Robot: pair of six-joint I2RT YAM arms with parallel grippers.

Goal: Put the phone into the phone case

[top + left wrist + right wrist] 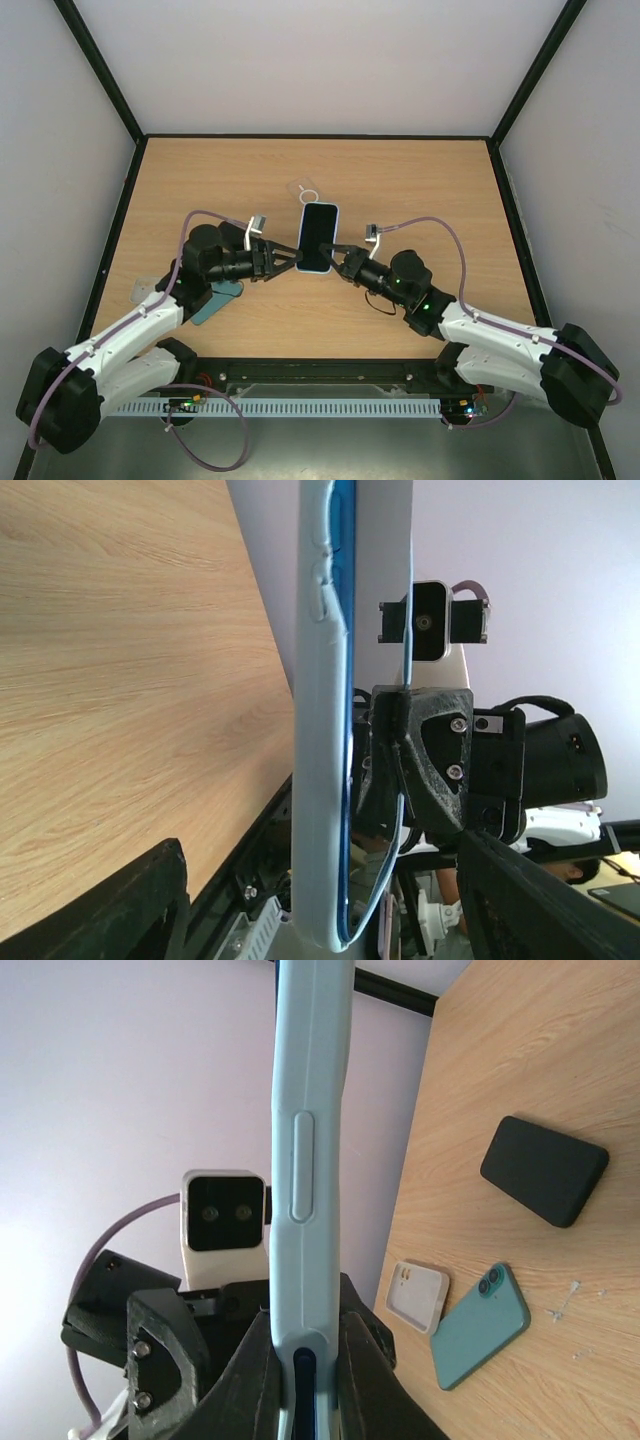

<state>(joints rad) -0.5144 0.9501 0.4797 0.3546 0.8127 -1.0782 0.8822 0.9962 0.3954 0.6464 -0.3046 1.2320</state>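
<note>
Where the two arms meet over the middle of the table (430,190), the phone (318,240) hangs flat and face up between them. Its dark screen is ringed by the pale-blue phone case (300,1160); whether it is seated all the way in I cannot tell. The right gripper (333,250) is clamped on the case's edge, with a finger (372,1380) pressed to each face in its own wrist view. The left gripper (297,255) faces it from the opposite edge with its fingers (130,905) spread apart, and the case passes between them with a gap on either side. Any lettering on the case or phone is too small to read.

The table is light wood-grain board with a black rim, closed in by plain white walls and black corner posts. Just beyond both grippers a clear cover (305,187) with a ring lies on the wood. Behind the left gripper, partly beneath its arm, a teal phone (482,1325) lies back up with its camera lenses showing, just beside a white case (420,1295). A black slab (545,1170) lies apart from those two on the same side. In each wrist view the opposite gripper's camera block shows just beside the held case, against the white wall.
</note>
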